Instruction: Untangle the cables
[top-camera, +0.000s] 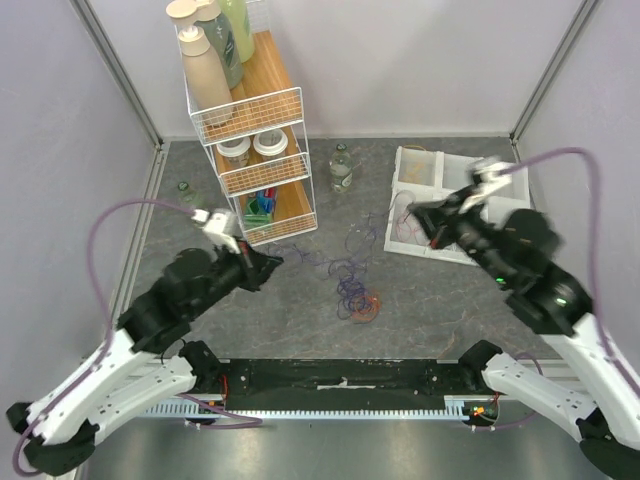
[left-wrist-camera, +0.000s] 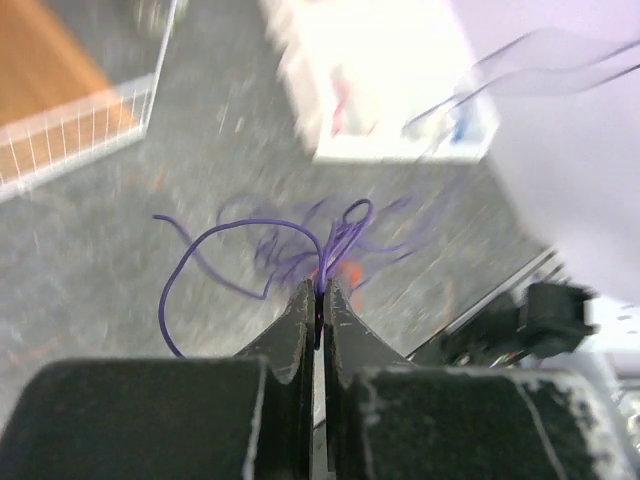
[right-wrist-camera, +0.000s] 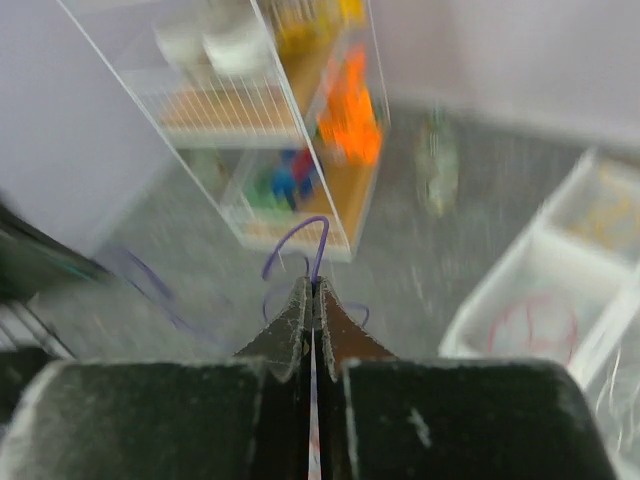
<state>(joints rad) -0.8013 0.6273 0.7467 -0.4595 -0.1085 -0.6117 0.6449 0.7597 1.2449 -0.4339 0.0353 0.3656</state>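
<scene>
A tangle of thin purple and blue cables (top-camera: 350, 283) lies mid-table, with an orange loop (top-camera: 366, 309) at its near edge. My left gripper (top-camera: 272, 262) sits left of the tangle. In the left wrist view the left gripper (left-wrist-camera: 320, 292) is shut on a purple cable (left-wrist-camera: 215, 236), whose loops trail ahead over the table. My right gripper (top-camera: 418, 213) hovers by the white tray's left edge. Seen from the right wrist, the right gripper (right-wrist-camera: 313, 284) is shut on a purple cable (right-wrist-camera: 298, 232) that arcs up from its tips.
A white wire rack (top-camera: 255, 160) with bottles and jars stands at the back left. A small bottle (top-camera: 341, 170) stands beside it. A white divided tray (top-camera: 440, 165) at the back right holds a pink-red cable loop (right-wrist-camera: 535, 325).
</scene>
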